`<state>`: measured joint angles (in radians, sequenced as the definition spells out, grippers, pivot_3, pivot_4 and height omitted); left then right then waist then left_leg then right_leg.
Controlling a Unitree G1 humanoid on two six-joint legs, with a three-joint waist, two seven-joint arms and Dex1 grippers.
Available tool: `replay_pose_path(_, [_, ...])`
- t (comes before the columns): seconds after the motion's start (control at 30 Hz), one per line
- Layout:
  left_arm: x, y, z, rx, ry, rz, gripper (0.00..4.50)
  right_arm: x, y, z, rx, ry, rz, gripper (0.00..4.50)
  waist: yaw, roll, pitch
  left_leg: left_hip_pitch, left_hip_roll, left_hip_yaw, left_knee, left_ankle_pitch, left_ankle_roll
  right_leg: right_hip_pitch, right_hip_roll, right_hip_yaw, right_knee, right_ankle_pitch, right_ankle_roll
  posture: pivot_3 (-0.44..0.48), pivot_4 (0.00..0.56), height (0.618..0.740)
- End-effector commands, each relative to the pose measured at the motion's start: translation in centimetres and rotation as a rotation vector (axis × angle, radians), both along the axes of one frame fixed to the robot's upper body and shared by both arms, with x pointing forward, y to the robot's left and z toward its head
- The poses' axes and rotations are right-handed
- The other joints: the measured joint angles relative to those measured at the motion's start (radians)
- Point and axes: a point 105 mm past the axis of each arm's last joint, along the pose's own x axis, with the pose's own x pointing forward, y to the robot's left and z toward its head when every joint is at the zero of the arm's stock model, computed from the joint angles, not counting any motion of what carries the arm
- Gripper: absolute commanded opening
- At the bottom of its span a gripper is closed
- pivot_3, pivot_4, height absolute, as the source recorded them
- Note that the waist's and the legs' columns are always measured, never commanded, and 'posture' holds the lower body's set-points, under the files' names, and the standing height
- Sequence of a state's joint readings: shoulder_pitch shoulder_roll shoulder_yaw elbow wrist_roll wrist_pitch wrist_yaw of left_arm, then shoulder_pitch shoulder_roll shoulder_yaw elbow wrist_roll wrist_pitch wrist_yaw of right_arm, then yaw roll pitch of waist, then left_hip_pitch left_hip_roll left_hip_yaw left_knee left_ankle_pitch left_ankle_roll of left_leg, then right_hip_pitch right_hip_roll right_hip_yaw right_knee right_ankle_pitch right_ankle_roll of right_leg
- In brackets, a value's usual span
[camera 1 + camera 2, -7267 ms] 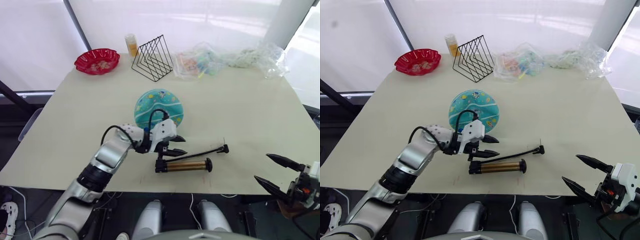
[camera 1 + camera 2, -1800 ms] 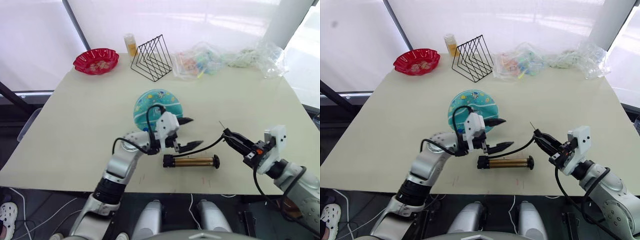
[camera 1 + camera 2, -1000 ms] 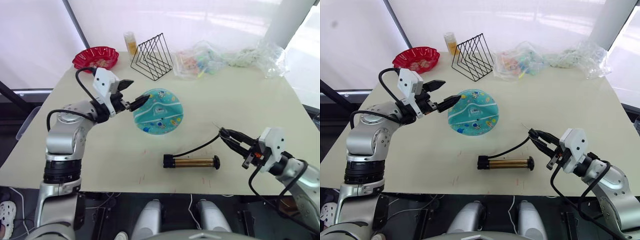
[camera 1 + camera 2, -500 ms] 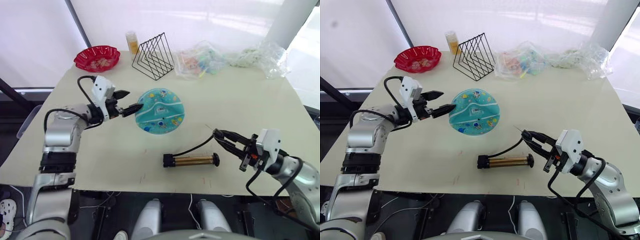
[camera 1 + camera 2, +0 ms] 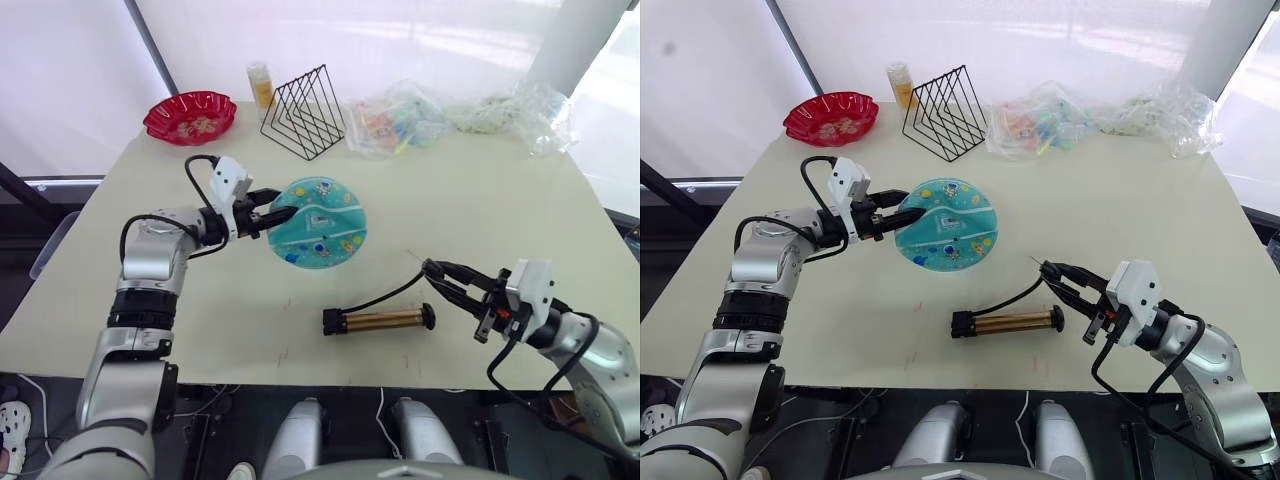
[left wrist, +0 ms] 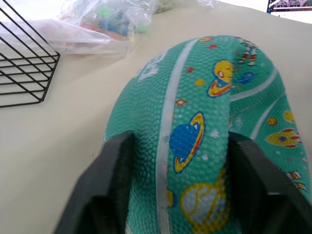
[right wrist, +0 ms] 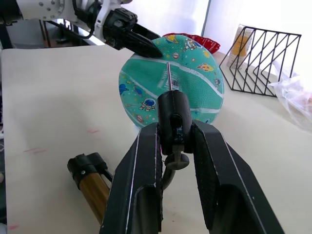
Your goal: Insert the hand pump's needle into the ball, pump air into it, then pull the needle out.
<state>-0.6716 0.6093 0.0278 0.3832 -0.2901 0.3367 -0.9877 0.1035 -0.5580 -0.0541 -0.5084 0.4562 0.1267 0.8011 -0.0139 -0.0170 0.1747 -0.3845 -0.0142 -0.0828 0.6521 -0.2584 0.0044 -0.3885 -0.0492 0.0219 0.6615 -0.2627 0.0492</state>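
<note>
The teal ball (image 5: pixel 325 225), deflated and folded, lies at the table's middle. My left gripper (image 5: pixel 270 208) is closing on its left rim; in the left wrist view the black fingers (image 6: pixel 109 175) stand apart on both sides of a raised fold of the ball (image 6: pixel 190 122). The gold hand pump (image 5: pixel 378 320) lies in front of the ball, and its black hose (image 5: pixel 395 292) curves up to my right gripper (image 5: pixel 440 272). That gripper is shut on the hose's black end fitting (image 7: pixel 173 117). The needle (image 7: pixel 168 75) sticks out past the fingertips, pointing at the ball, a gap away.
At the back left stand a red dish (image 5: pixel 190 117), a yellow bottle (image 5: pixel 262 85) and a black wire rack (image 5: pixel 303 115). Clear plastic bags (image 5: pixel 400 122) lie along the far edge. The table's front edge (image 5: pixel 300 378) runs just below the pump.
My left gripper has come in from the left, open, and is closing on the ball's rim. My right gripper, now holding the hose end, has edged left toward the ball.
</note>
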Motion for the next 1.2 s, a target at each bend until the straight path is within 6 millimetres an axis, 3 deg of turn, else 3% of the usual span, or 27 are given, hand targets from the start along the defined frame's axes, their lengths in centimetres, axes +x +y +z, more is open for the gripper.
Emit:
replay_pose_path(0.03, [-0.1, -0.4, 0.8, 0.001, -0.041, -0.012, 1.26, 0.0, 0.3, 0.8, 0.005, -0.034, 0.007, 0.39, 0.0, 0.0, 0.0, 0.0, 0.0, 0.0, 0.0, 0.0, 0.0, 0.0, 0.0, 0.0, 0.0, 0.0, 0.0, 0.0, 0.15, 0.74])
replay_pose_path(0.07, [-0.1, -0.4, 0.8, -0.003, -0.041, -0.009, 0.76, 0.1, 0.3, 0.7, 0.002, -0.028, 0.005, 0.39, 0.0, 0.0, 0.0, 0.0, 0.0, 0.0, 0.0, 0.0, 0.0, 0.0, 0.0, 0.0, 0.0, 0.0, 0.0, 0.0, 0.15, 0.74])
replay_pose_path(0.2, [-0.5, -0.8, 0.6, -0.026, -0.046, 0.003, 0.05, 0.8, 0.8, 0.9, 0.017, 0.01, -0.011, 0.39, 0.0, 0.0, 0.0, 0.0, 0.0, 0.0, 0.0, 0.0, 0.0, 0.0, 0.0, 0.0, 0.001, 0.0, 0.0, 0.0, 0.15, 0.74])
replay_pose_path(0.47, [-1.1, -1.6, 0.0, -0.054, -0.052, 0.053, 0.05, 2.6, 2.8, 1.7, -0.051, 0.087, 0.009, 0.39, 0.005, 0.0, 0.0, 0.0, 0.0, -0.001, 0.001, 0.0, 0.0, 0.0, -0.001, 0.0, 0.001, 0.0, 0.0, 0.0, 0.15, 0.74])
replay_pose_path(0.73, [-1.5, -2.6, -0.3, -0.076, -0.053, 0.08, 0.05, 4.9, 4.4, 1.3, -0.239, 0.154, -0.006, 0.39, 0.01, 0.0, 0.0, -0.001, -0.001, -0.002, 0.001, 0.0, 0.0, 0.0, -0.002, -0.002, 0.001, 0.0, 0.0, 0.0, 0.15, 0.74])
replay_pose_path(1.2, [-1.6, -2.5, -1.1, -0.06, -0.051, 0.098, 0.05, 8.5, 7.7, 2.2, -0.456, 0.327, 0.051, 0.39, 0.012, 0.0, 0.0, -0.002, -0.002, -0.004, 0.001, 0.0, 0.0, -0.001, -0.003, -0.005, 0.001, 0.0, 0.0, 0.0, 0.15, 0.74])
